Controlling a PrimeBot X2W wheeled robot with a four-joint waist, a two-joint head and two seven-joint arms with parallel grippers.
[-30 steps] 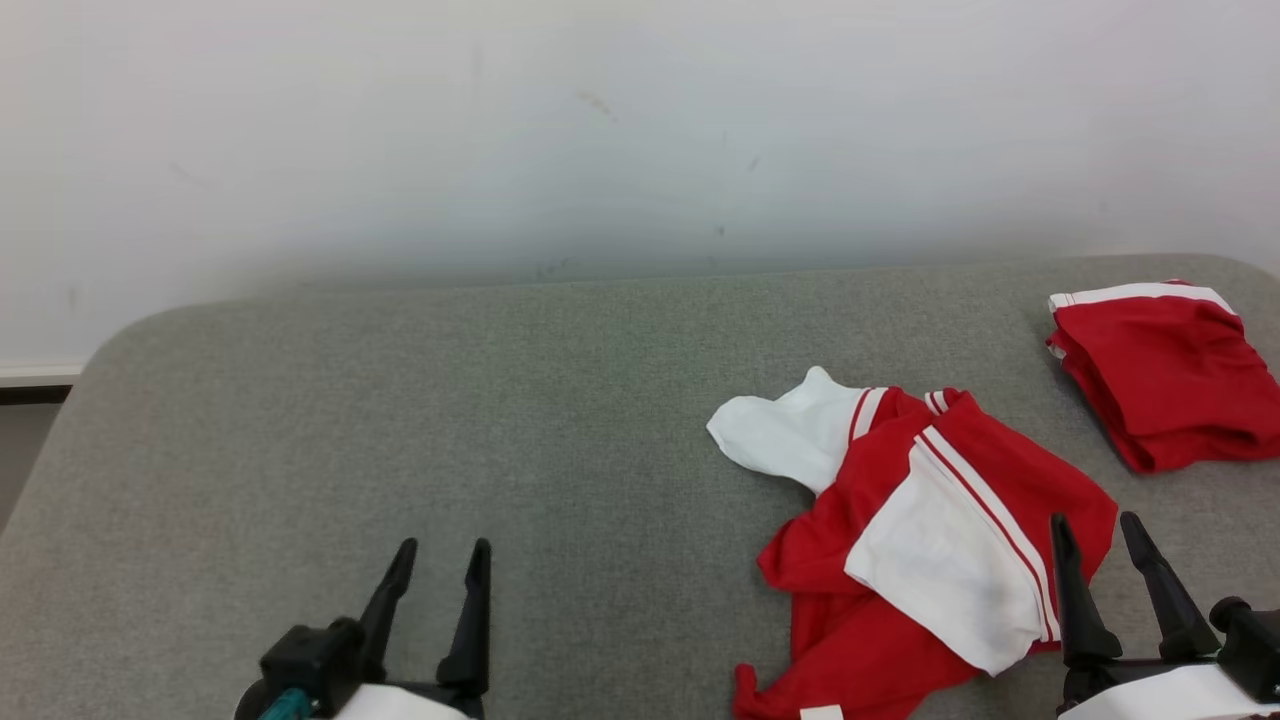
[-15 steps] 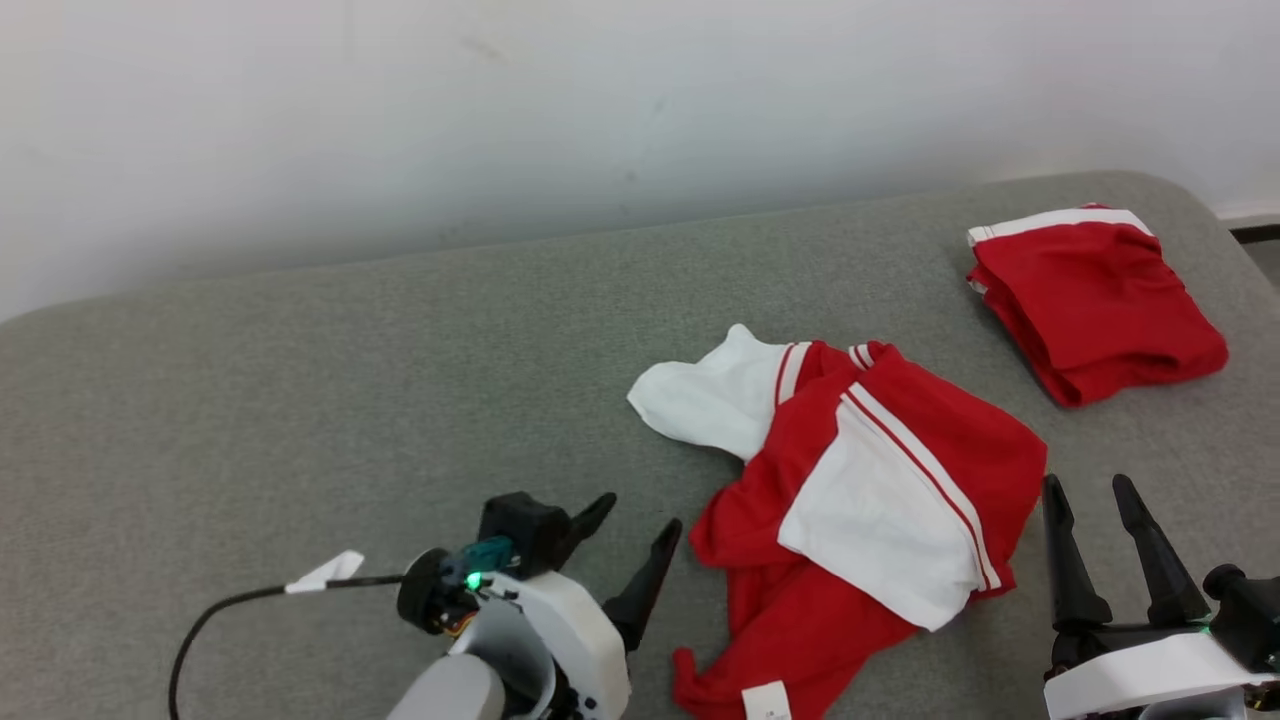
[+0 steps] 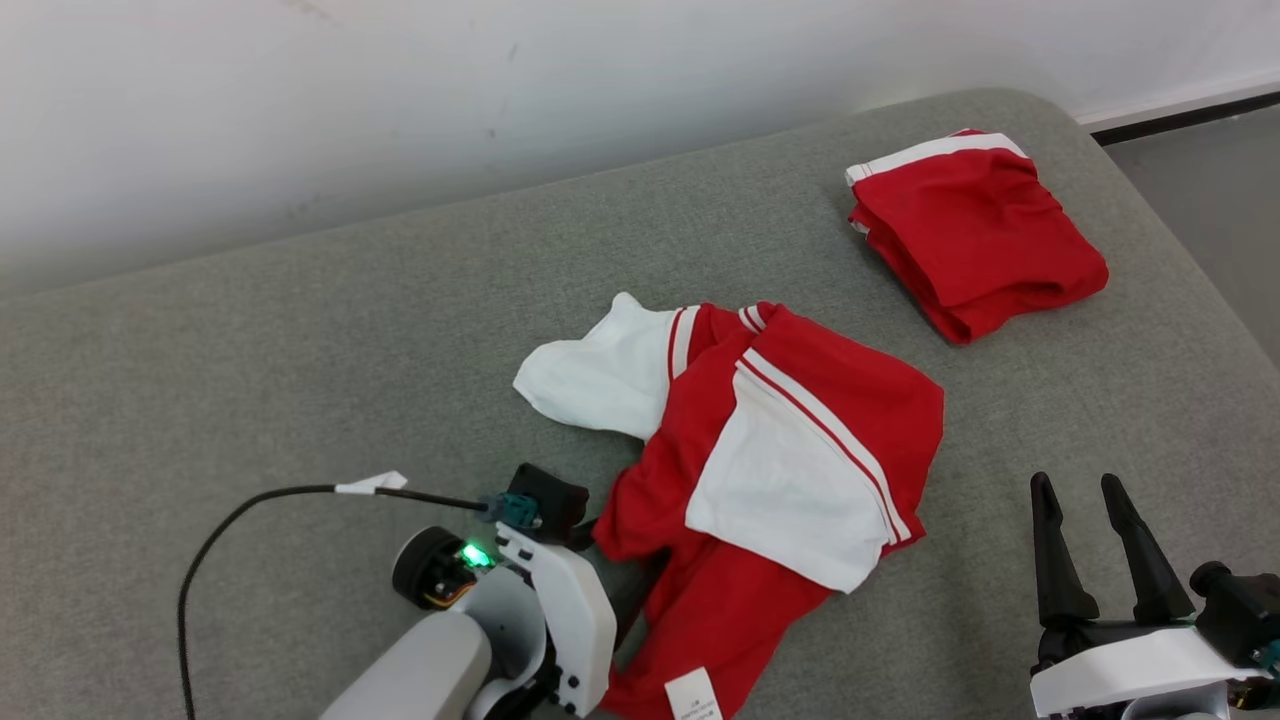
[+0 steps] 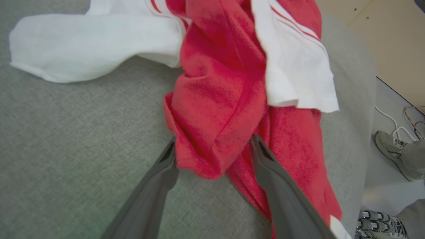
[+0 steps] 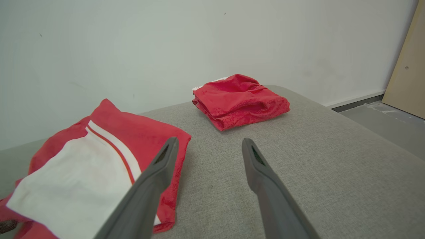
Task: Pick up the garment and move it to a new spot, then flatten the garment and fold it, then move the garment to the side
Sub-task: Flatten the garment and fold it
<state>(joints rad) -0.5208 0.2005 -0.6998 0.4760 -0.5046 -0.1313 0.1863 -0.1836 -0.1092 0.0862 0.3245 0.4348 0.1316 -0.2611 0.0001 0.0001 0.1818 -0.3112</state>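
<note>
The garment point(image 3: 770, 440), red with white panels and stripes, lies crumpled in the middle of the grey padded surface point(image 3: 300, 350). My left gripper point(image 3: 620, 548) is at its lower left edge. In the left wrist view the left gripper point(image 4: 213, 142) is open, its two fingers straddling a bunched red fold of the garment point(image 4: 215, 99), one finger on each side of it. My right gripper point(image 3: 1080, 495) stands open just right of the garment, nothing between its fingers. In the right wrist view the right gripper point(image 5: 209, 142) hangs over bare surface, the garment point(image 5: 99, 156) to its left.
A second red garment point(image 3: 975, 230), folded, lies at the far right corner point(image 5: 239, 99). The surface drops off to floor point(image 3: 1210, 180) on the right. A person's shoes point(image 4: 388, 149) and cables point(image 4: 395, 122) are on the floor past the near edge. A black cable point(image 3: 250, 500) trails from my left wrist.
The head camera has swung to the right, shifting the whole picture. My left arm has reached right to the garment's edge and now straddles a fold. The right gripper has moved a little to the right.
</note>
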